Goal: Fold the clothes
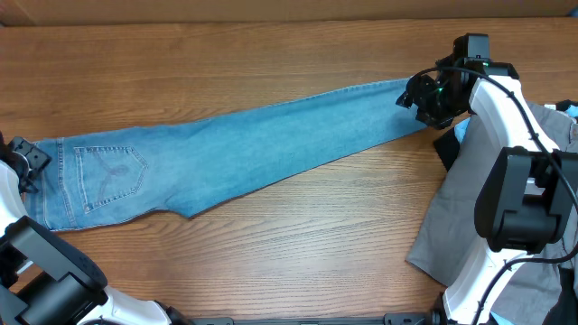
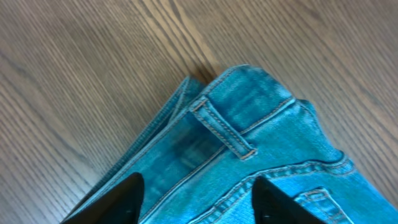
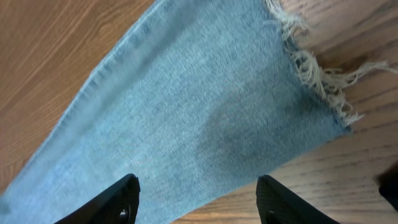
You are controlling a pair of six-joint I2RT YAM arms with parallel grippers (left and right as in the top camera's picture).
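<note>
The light-blue jeans (image 1: pixel 235 149) lie flat across the table, folded lengthwise, waist at the left and leg ends at the right. A stitched back pocket (image 1: pixel 110 171) faces up. My left gripper (image 1: pixel 27 162) is open above the waistband corner, whose belt loop (image 2: pixel 222 129) shows in the left wrist view between the fingers (image 2: pixel 198 196). My right gripper (image 1: pixel 423 97) is open above the leg end; the frayed hem (image 3: pixel 311 65) shows in the right wrist view, with the fingers (image 3: pixel 198 199) spread over the denim edge. Neither gripper holds anything.
Grey trousers (image 1: pixel 452 221) lie at the right under the right arm, with a black piece (image 1: pixel 446 146) and a pale-blue piece (image 1: pixel 462 129) beside them. Bare wood table (image 1: pixel 298 262) runs along the front and back.
</note>
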